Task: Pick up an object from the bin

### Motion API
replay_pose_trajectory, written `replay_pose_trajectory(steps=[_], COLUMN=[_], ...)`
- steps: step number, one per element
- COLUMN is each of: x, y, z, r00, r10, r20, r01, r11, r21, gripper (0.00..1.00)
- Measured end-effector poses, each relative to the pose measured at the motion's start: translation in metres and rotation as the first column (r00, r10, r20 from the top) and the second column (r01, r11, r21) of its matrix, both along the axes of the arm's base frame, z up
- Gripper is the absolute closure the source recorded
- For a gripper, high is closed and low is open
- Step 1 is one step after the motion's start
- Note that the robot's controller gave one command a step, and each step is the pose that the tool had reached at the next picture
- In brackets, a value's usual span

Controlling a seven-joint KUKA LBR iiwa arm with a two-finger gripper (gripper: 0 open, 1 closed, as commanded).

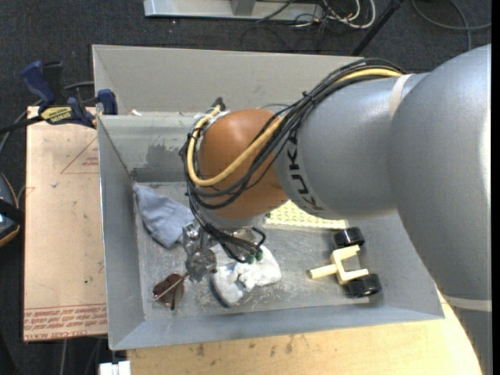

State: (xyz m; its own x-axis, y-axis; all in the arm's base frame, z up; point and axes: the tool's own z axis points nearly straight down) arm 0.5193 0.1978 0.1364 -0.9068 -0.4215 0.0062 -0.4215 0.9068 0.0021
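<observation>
In the bin (pixel 117 209), a grey cloth (pixel 158 216) lies just left of the gripper (pixel 199 262), a white wad (pixel 248 275) just right and a brown piece (pixel 169 288) lower left. This looks like the approach step. Whether the gripper is open or closed, I cannot tell. Next it should centre on one thing.

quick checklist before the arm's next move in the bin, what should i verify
1. Gripper inside the bin, down among the things: ok.
2. Anything held: cannot tell.
3. One clear target: not ok; white crumpled thing and brown thing both lie close by.
4. Grey cloth apart from gripper: cannot tell.
5. Wheeled axle toy out of the way: ok.
</observation>
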Motion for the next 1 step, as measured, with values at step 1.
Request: replay_pose_trajectory(steps=[1], x=[-0.0118], y=[-0.0108], z=[0.1117], r00=[1.0], r10=[-0.009], r20=[0.008], r01=[0.009], r11=[1.0], r21=[0.002], gripper=[1.0])
